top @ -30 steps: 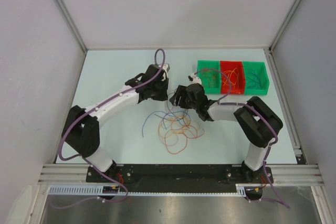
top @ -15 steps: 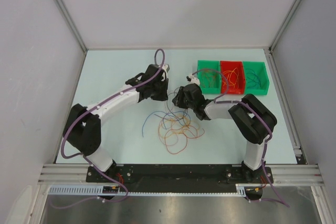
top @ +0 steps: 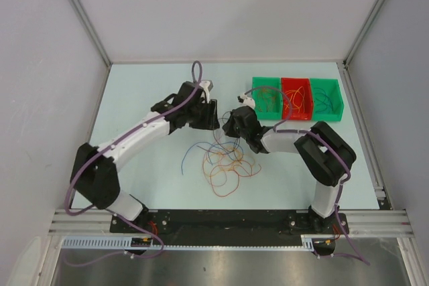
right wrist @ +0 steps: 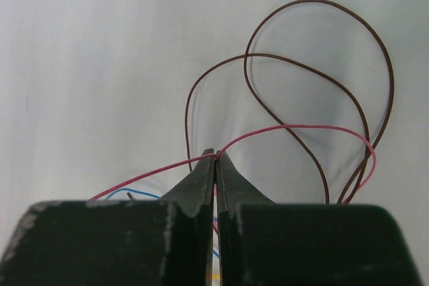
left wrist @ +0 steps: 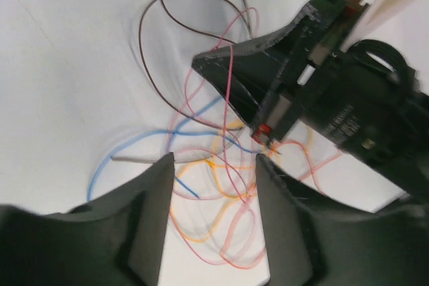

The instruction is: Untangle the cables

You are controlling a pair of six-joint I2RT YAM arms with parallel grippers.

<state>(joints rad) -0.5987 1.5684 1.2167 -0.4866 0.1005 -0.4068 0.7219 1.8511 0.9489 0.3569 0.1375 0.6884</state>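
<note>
Pale table (top: 147, 92), right jaws pinching red cable (right wrist: 288, 127), left jaws parted

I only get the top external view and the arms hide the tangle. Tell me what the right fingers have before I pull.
Observer: In the right wrist view, the right fingers are shut on a thin pink flexible wire, pinched at the very tips.
Operator: Report what lies past that pinch.
Observer: A thin dark brown wire makes two loops just beyond the tips and crosses the pink one.
Operator: Now give me the left fingers.
Observer: The left wrist view shows the left fingers open, with a thin orange wire and a thin blue wire lying in the tangle beneath them.
</note>
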